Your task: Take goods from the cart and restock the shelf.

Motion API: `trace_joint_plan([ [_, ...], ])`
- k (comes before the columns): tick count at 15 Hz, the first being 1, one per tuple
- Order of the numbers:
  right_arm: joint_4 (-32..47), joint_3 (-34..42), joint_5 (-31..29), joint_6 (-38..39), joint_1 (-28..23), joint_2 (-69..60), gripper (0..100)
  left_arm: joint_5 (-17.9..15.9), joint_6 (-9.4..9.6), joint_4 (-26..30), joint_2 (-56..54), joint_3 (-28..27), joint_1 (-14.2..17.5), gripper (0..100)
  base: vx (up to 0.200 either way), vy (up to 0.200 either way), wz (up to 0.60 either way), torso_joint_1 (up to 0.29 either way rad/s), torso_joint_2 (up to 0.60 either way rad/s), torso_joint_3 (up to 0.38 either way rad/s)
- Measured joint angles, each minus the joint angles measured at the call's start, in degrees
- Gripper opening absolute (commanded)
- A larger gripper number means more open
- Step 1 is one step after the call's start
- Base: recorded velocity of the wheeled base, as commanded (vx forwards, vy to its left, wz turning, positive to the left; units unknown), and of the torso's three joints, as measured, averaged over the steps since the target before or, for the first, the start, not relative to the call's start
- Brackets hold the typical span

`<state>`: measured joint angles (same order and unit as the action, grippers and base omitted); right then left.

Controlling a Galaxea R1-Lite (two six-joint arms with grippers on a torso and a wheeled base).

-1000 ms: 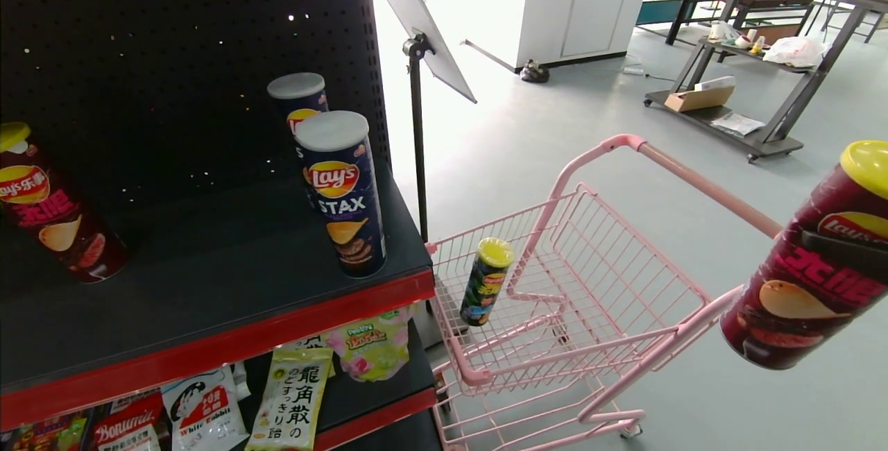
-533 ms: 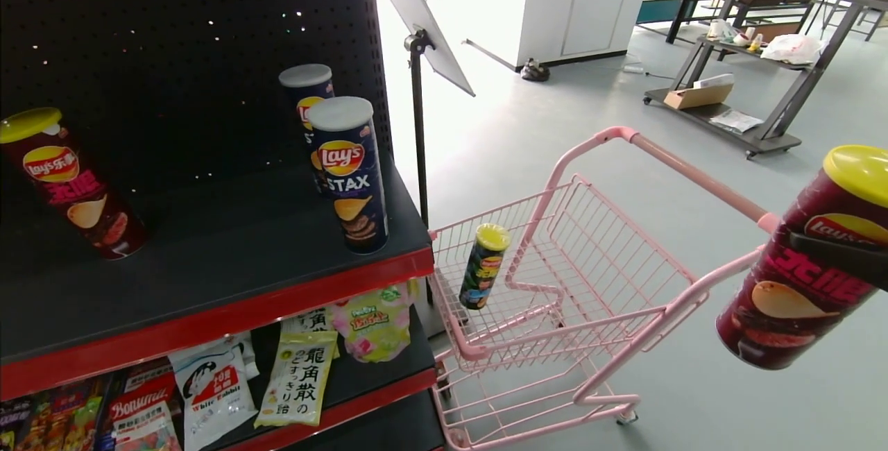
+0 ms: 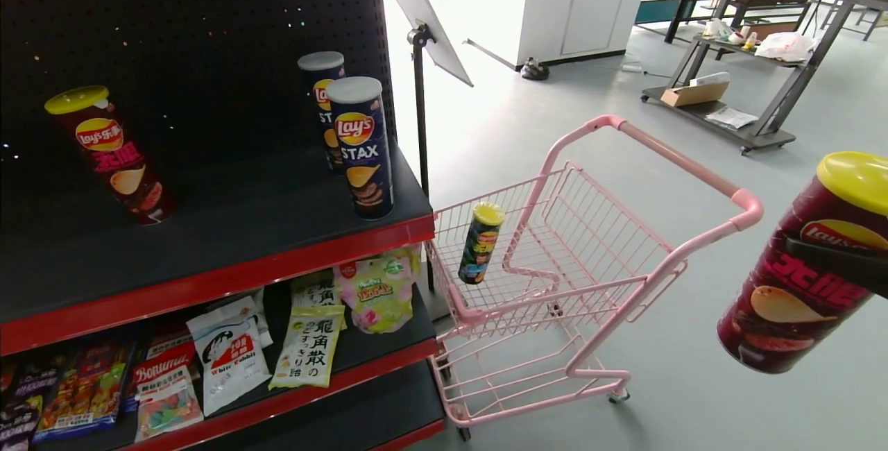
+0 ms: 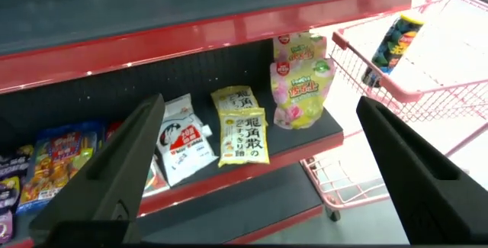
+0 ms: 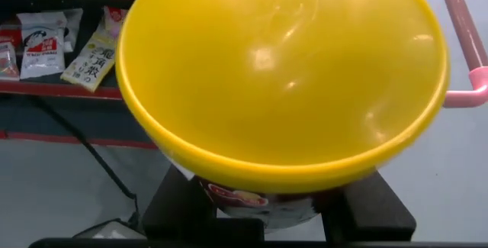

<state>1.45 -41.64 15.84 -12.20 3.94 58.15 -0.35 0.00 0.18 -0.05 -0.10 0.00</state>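
Right claw [image 3: 836, 264] pinches a dark red chip can [image 3: 791, 298], yellow lid up, at the frame's right edge, past the pink cart [image 3: 610, 222]. Left claw [image 4: 259, 172] spread, empty. Step, I judge: carry it to the shelf [image 3: 243, 229]. Keep the can upright, pass above the cart handle [image 3: 676, 156], set it on the bare board between the matching red can [image 3: 114, 152], upper left, and the blue cans [image 3: 361, 149]; release once seated.

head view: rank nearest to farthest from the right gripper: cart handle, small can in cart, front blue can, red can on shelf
From the right gripper:
1. cart handle, just to its left.
2. small can, farther left, in the basket.
3. front blue can, right end of the shelf.
4. shelf red can, far left.
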Motion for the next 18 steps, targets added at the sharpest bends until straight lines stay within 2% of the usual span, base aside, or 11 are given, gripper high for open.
trace_joint_plan([
  [6, -0.06, 0.09, 0.12, -0.27, -0.02, 0.45, 0, 0.02, 0.0, -0.09, 0.0, 0.0, 0.0, 100, 0.0, 0.0, 0.6, 0.004, 0.0, 0.001],
  [10, -2.27, 0.05, 0.44, 0.09, 0.63, 1.22, 0, 0.02, 0.0, -0.02, 0.0, 0.0, 0.0, 100, 0.0, 0.0, 0.0, 0.0, 0.0, 0.0],
  [12, -5.52, 1.62, 2.9, 1.8, 1.57, 1.58, 0, 0.0, 0.0, -0.05, 0.0, 0.0, 0.07, 100, 0.0, 0.0, 0.0, 0.0, 0.0, 0.0],
  [18, -6.13, 2.69, 5.81, 2.28, 2.97, 1.24, 0, 0.02, 0.0, 0.0, 0.0, 0.0, 0.0, 100, 0.0, 0.0, 0.0, 0.0, 0.0, 0.0],
])
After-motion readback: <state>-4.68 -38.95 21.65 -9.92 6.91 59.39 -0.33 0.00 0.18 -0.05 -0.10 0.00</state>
